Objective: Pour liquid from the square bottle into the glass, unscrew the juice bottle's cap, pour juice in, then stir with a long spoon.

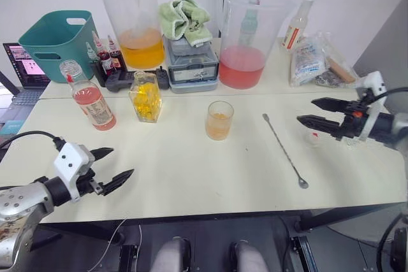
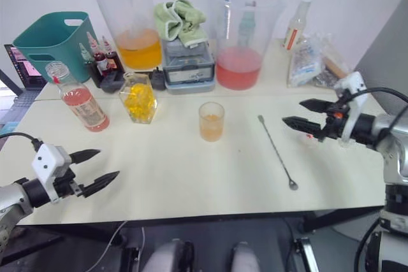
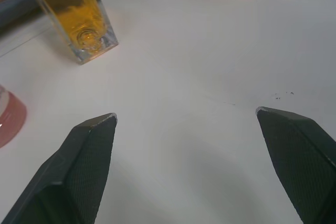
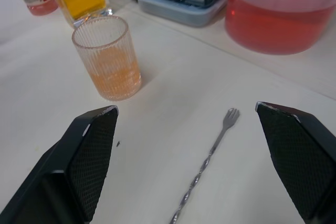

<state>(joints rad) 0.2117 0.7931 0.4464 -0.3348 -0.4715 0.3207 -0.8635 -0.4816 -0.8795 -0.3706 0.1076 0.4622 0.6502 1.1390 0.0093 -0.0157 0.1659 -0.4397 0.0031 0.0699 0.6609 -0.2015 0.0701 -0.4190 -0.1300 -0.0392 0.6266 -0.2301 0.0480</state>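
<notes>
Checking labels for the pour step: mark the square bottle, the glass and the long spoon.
square bottle (image 1: 146, 98): left eye view, on its yellow-filled body.
glass (image 1: 219, 121): left eye view, on its side wall at the orange liquid.
long spoon (image 1: 284, 151): left eye view, on the middle of its stem.

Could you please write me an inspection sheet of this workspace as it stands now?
Surface: pale table, a few dark specks.
Job's things: glass part full of orange liquid; square bottle upright; juice bottle upright, uncapped; long spoon flat, to the right of the glass.
Clutter: two large beakers, green cloth, teal basket, dropper bottles, plastic bags, slim bottle.
Grippers: left tool open, empty, above the table's near edge; right tool open, empty, to the right of the spoon.
Cables: black cable at the left arm.
Surroundings: laptop on the far left.
</notes>
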